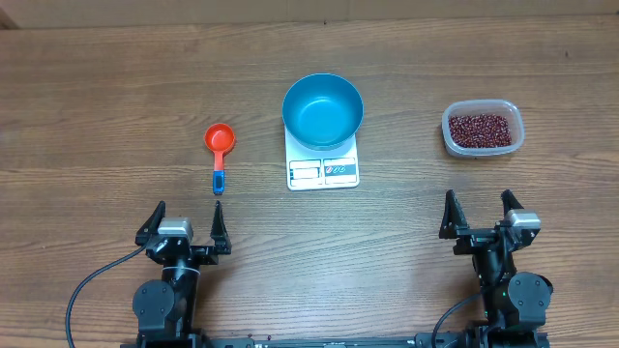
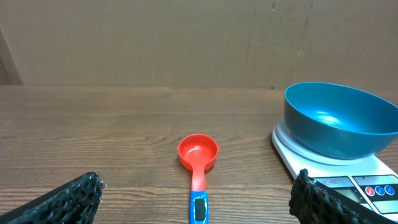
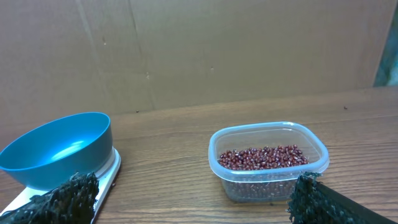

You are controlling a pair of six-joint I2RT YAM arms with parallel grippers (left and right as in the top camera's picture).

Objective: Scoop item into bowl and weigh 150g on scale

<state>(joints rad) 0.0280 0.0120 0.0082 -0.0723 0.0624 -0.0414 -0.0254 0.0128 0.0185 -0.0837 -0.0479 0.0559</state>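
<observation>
At the near edge of the tabletop [image 1: 87,106], your left pincer [image 1: 189,207] and right pincer [image 1: 478,196] both gape, holding nothing. Scooping hasn't begun: the bowl [image 1: 323,108] sits empty on the scale [image 1: 323,173], beans [image 1: 478,128] in the tub [image 1: 448,133] at right. Next, grasp the scoop [image 1: 220,139] by its handle [image 1: 219,180].

You can see the blue bowl [image 1: 322,109] sitting upright and empty on the small flat white scale [image 1: 323,172]. The little red-brown beans [image 1: 479,129] lie in a loose pile inside a clear tub [image 1: 483,102], well off to the bowl's right.
</observation>
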